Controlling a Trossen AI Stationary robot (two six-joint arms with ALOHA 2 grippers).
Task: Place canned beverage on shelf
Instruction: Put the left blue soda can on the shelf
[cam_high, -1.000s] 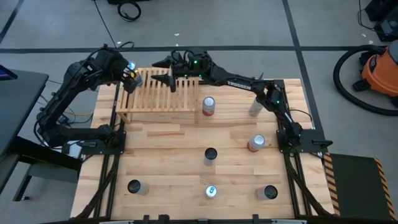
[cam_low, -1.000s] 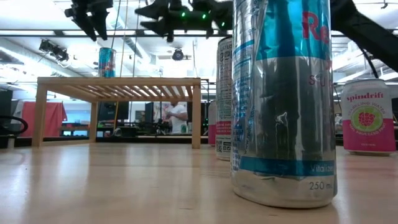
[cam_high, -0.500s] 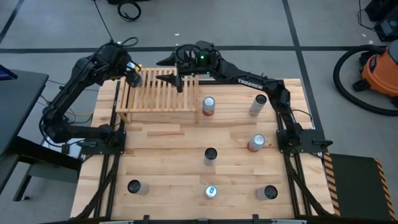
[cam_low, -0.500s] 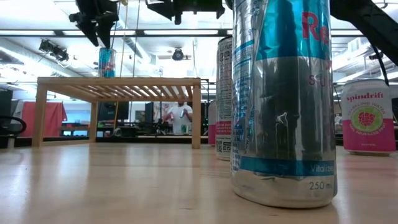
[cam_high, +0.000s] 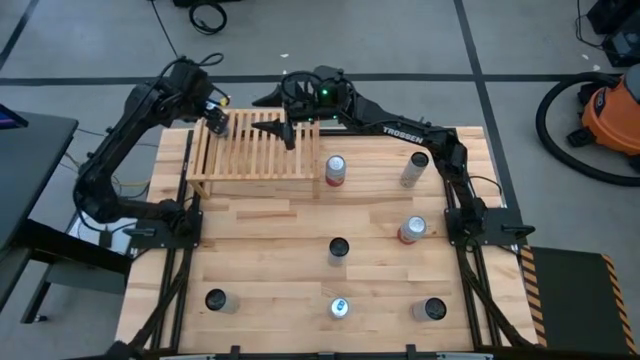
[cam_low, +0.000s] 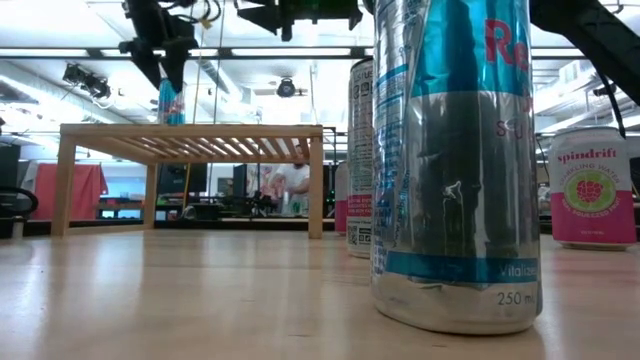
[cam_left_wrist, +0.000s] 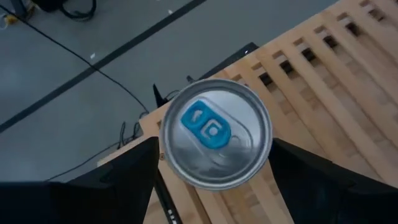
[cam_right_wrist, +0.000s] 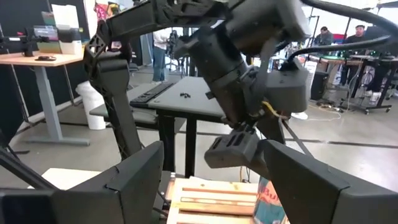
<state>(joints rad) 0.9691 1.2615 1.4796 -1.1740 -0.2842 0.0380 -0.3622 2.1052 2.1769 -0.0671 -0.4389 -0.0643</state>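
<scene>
A silver canned beverage (cam_left_wrist: 216, 134) with a blue tab stands upright on the far left corner of the light-wood slatted shelf (cam_high: 262, 150), and it also shows in the low view (cam_low: 172, 108). My left gripper (cam_high: 214, 120) hangs over it, slanting down and open. One finger stands on either side of the can's top, and I see no touch. My right gripper (cam_high: 278, 130) hovers open above the middle of the shelf, pointing level at the left arm, with nothing between its fingers.
Several more cans stand on the table: one (cam_high: 336, 170) just right of the shelf, others (cam_high: 413, 168) (cam_high: 411, 230) near the right edge, one mid-table (cam_high: 338, 250) and three along the near edge. People stand in the room beyond.
My left gripper has moved toward the table's far side and a little down, coming over the can, which has stayed in place on the shelf. My right gripper has risen above the shelf, then kept still.
</scene>
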